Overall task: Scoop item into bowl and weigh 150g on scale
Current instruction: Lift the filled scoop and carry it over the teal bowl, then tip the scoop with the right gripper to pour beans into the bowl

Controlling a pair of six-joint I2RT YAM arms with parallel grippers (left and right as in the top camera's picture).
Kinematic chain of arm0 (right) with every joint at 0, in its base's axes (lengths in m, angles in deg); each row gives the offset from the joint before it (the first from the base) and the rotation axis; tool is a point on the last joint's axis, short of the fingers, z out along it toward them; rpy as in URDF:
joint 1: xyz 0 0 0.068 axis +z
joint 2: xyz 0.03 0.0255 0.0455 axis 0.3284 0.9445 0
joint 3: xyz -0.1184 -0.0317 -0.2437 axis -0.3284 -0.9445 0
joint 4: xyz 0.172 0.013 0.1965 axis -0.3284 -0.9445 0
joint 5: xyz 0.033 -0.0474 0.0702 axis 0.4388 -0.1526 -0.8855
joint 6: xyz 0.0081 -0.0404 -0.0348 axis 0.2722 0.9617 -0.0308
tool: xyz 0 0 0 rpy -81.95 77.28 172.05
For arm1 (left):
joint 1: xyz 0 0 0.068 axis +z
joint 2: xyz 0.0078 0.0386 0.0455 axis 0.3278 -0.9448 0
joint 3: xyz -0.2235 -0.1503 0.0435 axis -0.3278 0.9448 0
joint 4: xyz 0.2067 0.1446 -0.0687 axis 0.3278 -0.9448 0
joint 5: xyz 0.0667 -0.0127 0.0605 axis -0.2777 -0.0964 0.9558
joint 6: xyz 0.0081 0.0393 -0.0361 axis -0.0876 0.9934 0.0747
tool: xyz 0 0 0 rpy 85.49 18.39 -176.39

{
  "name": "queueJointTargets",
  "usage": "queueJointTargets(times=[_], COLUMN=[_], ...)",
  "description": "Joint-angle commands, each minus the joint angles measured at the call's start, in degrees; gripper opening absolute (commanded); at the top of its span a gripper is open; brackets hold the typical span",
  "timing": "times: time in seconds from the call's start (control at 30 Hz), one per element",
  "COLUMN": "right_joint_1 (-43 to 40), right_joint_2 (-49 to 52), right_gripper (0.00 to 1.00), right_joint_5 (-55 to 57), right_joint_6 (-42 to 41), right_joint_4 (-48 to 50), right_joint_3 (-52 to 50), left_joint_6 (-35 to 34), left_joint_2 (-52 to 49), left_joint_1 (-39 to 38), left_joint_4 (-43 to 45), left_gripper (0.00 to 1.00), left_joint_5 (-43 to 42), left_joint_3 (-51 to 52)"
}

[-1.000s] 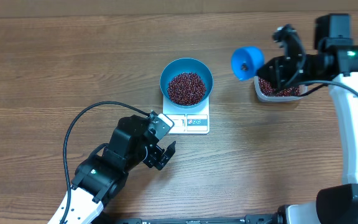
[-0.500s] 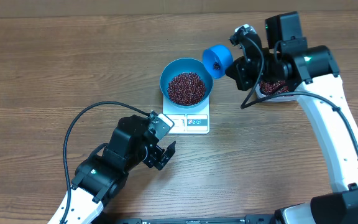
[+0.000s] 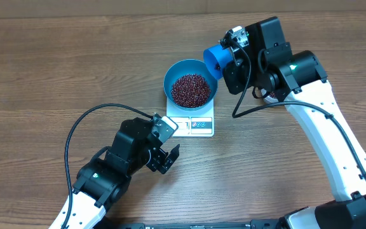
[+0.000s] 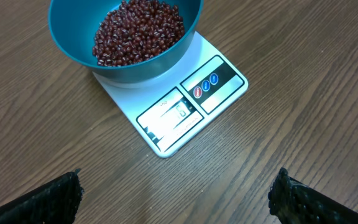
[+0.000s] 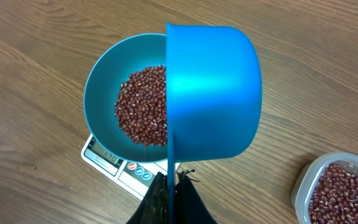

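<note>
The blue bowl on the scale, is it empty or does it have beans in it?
Not empty: the bowl holds a heap of beans covering its bottom, with the inner wall above bare.

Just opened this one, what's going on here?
The right claw is shut on the handle of a blue scoop, holding it over the edge of the blue bowl. The bowl sits on the white scale and already holds a heap of red-brown beans. A clear tub with more beans stands off to the side. The left claw hangs open near the scale, holding nothing. Whether the scoop is loaded cannot be seen.
</note>
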Motion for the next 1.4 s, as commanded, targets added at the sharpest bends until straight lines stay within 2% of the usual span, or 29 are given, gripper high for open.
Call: queueJointTargets(times=[0.0, 0.4, 0.73, 0.87, 1.37], right_joint_1=[0.72, 4.22, 8.68, 9.53, 9.51], right_joint_2=[-0.59, -0.59, -0.59, -0.28, 0.92], right_gripper=[0.04, 0.04, 0.04, 0.04, 0.04], right_joint_5=[3.28, 6.80, 16.11, 16.37, 17.42], right_joint_6=[-2.86, -6.34, -15.80, -17.40, -17.81], right_joint_4=[0.83, 0.76, 0.83, 1.22, 1.22], right_joint_3=[1.64, 1.51, 1.49, 1.49, 1.49], left_joint_6=[-0.04, -0.04, -0.04, -0.04, -0.04], left_joint_2=[0.11, 0.11, 0.11, 0.11, 0.11], left_joint_1=[0.31, 0.31, 0.31, 0.31, 0.31], left_joint_4=[0.15, 0.15, 0.15, 0.15, 0.15], left_gripper=[1.00, 1.00, 1.00, 0.99, 1.00], left_joint_5=[-1.03, -1.03, -1.03, -1.03, -1.03], left_joint_3=[0.02, 0.02, 0.02, 0.02, 0.02])
